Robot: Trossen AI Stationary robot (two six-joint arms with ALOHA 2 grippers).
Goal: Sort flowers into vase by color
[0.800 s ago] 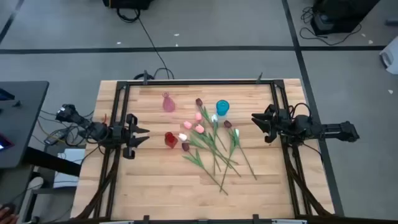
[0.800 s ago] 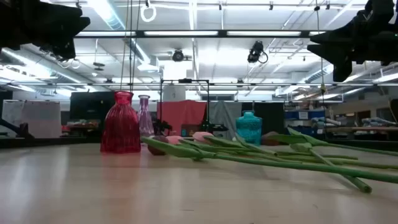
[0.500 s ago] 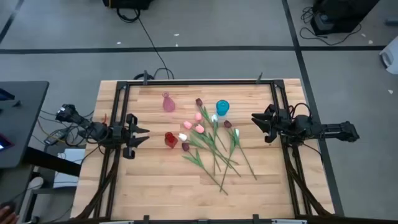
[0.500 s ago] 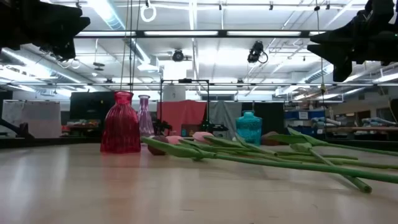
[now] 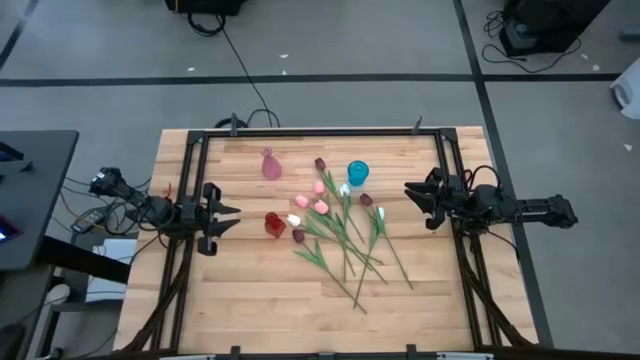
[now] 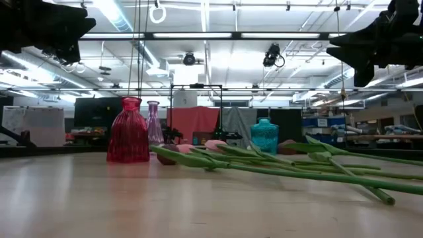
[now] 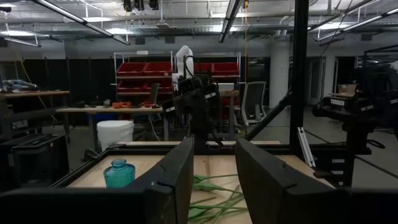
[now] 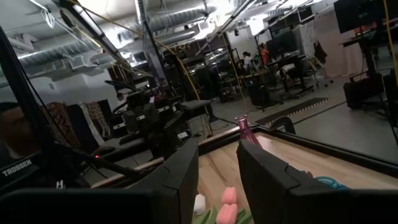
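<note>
Several tulips (image 5: 345,235) lie in a loose heap at the table's middle, heads white, pink and maroon toward the far side, green stems (image 6: 310,173) fanning toward the near side. Three vases stand by them: a red one (image 5: 274,224), a pale pink one (image 5: 269,165) and a teal one (image 5: 357,173). My left gripper (image 5: 226,221) hovers open over the table's left side, level with the red vase. My right gripper (image 5: 412,197) hovers open over the right side, right of the flower heads. Both are above the table, touching nothing.
A black frame (image 5: 300,131) rims the table's far and side edges. Bare wood lies along the near edge (image 5: 260,310) and between each gripper and the flowers. People and workbenches show in the room behind, far off the table.
</note>
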